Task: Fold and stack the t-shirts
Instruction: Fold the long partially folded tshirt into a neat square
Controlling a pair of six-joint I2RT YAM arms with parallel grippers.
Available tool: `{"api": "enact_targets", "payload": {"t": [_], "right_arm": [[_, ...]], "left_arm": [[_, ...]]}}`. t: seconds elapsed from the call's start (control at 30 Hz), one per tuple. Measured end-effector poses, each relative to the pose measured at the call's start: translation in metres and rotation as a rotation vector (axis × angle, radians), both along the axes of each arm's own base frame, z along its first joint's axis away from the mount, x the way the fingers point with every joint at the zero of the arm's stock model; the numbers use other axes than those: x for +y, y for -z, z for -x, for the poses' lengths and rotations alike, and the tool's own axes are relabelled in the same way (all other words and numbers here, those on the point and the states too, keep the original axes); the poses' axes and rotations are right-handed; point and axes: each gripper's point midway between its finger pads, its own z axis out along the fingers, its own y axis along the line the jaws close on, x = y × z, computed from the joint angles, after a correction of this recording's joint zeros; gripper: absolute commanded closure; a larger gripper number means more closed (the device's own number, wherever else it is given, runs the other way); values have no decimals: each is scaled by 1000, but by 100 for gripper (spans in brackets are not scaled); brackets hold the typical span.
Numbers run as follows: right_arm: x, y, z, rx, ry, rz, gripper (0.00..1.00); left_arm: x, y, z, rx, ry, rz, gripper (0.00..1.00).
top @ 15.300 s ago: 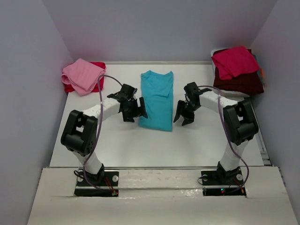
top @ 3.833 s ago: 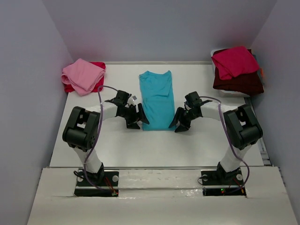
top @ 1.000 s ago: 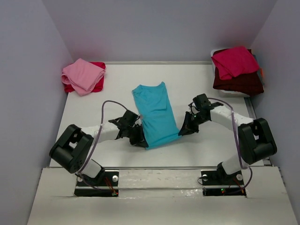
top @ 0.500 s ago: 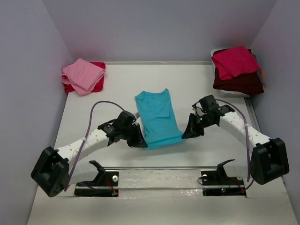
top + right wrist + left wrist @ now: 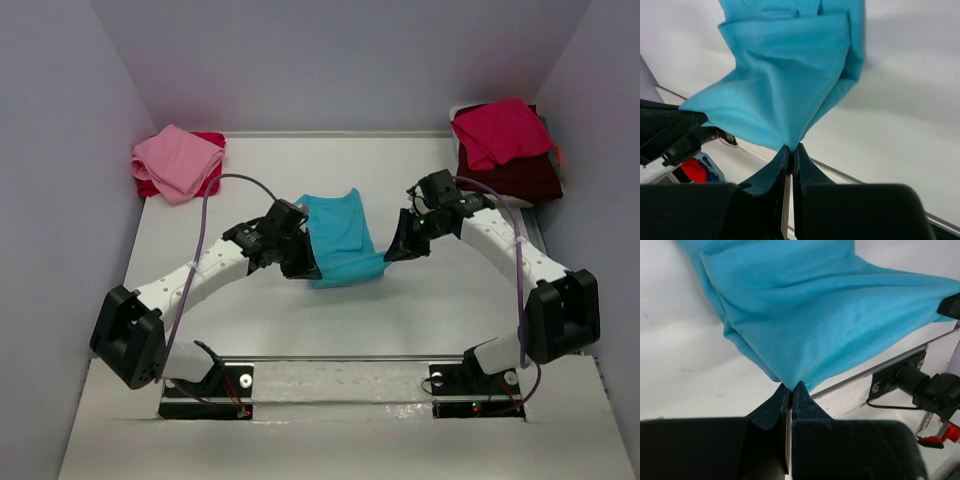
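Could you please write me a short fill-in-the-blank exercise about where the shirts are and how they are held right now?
The left gripper and the right gripper each pinch one near ____ of the soft turquoise cloth t-shirt.
The folded pink cloth t-shirt lies on the red cloth t-shirt in the far ____ corner of the white table.
The crimson cloth t-shirt tops the dark maroon cloth t-shirt at the far ____ side.
Missing words: corner; left; right.

No readable text or labels.
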Motion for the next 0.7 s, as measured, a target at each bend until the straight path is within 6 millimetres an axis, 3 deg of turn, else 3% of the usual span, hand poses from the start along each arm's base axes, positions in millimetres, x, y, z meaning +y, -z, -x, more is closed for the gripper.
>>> {"api": "enact_targets", "payload": {"t": [0.13, 0.37, 0.57, 0.7], "right_arm": [[4, -7, -26, -29, 12, 11, 93], [17, -26, -76, -102, 24, 17, 93], [26, -28, -112, -130, 27, 24, 93], [31, -28, -133, -142, 32, 37, 93]], "left_arm": [[-2, -8, -23, -39, -9, -24, 94], [12, -28, -73, -94, -61, -60, 94], [20, -54, -116, -170, -89, -69, 94], [23, -60, -139, -196, -96, -79, 94]]}}
